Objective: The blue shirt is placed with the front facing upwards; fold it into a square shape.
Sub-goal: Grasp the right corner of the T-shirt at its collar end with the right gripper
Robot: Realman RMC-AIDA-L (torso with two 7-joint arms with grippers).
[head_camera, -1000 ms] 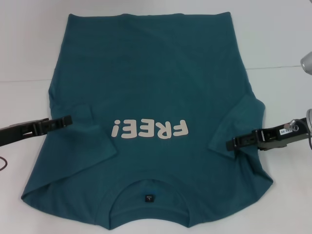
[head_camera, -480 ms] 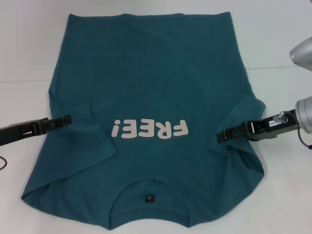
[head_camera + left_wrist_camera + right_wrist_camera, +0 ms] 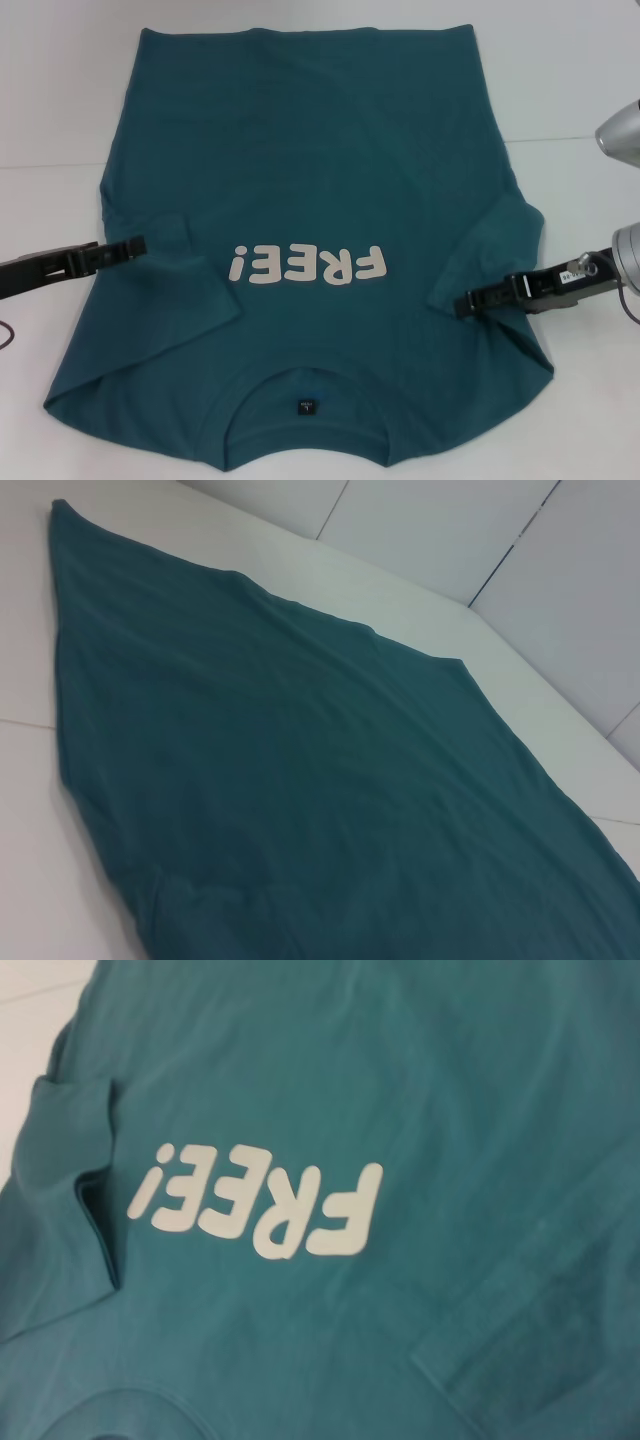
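- The blue shirt (image 3: 300, 180) lies flat on the white desk (image 3: 580, 80), front up, collar end nearest me and hem at the far side, so the cream "FREE!" lettering (image 3: 307, 265) reads upside down from my head view.
- Both short sleeves are already turned inward onto the body, one on each side of the lettering; the small dark neck label (image 3: 306, 406) shows inside the collar.
- My left pincer (image 3: 135, 246) sits low at the shirt's left edge, its tip touching the folded sleeve; I cannot tell whether it is open or closed.
- My right pincer (image 3: 468, 302) rests at the inner edge of the right folded sleeve, and I cannot tell its state either, nor whether it holds cloth.
- By my judgement the task is at an early stage: the sleeves are in, but the long body is still at full length and unfolded.
- What is left, I reckon, is bringing the sides and the hem over to make a square.
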